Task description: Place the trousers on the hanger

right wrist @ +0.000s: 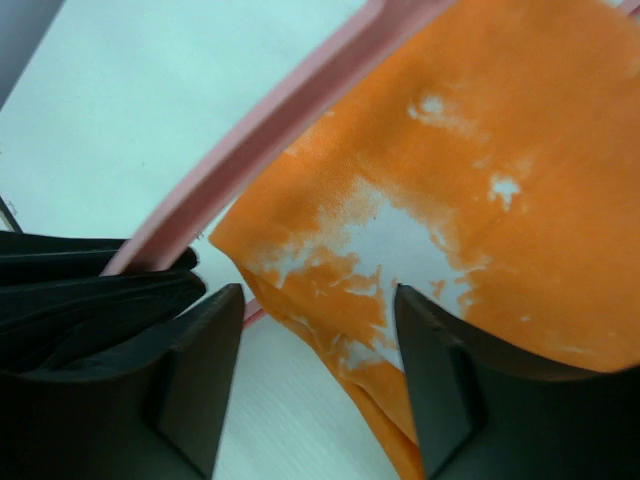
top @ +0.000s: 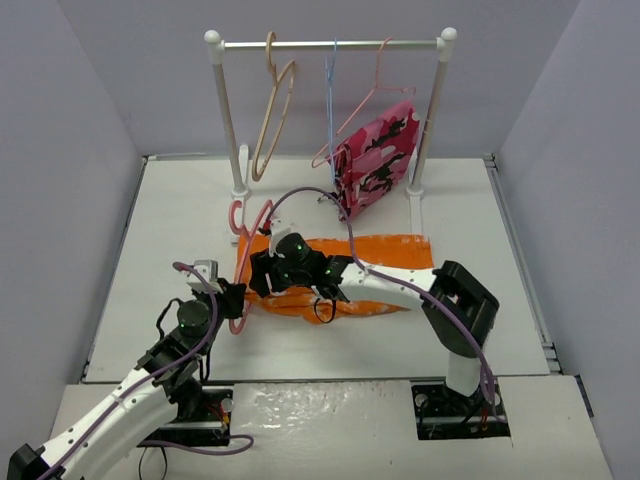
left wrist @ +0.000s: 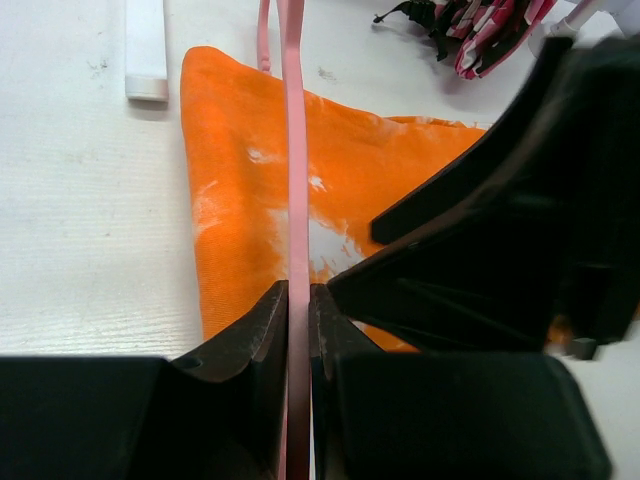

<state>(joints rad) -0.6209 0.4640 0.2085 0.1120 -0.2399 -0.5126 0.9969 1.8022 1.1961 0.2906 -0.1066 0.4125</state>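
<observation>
Looking from above, the trousers point(top: 390, 250) lie flat on the surface point(top: 427, 359), one end touching the hanger point(top: 236, 217). In the left wrist view, the left hand point(left wrist: 298, 300) is clamped on the hanger's bar. In the right wrist view, the right hand point(right wrist: 320, 300) hovers wide-jawed over the cloth edge beside the hanger, gripping nothing. Draping looks barely begun, and hanging up is not yet done.

Left gripper point(left wrist: 298, 305) pinched tight; right gripper point(right wrist: 320, 310), reaching across toward it, has jaws apart
</observation>
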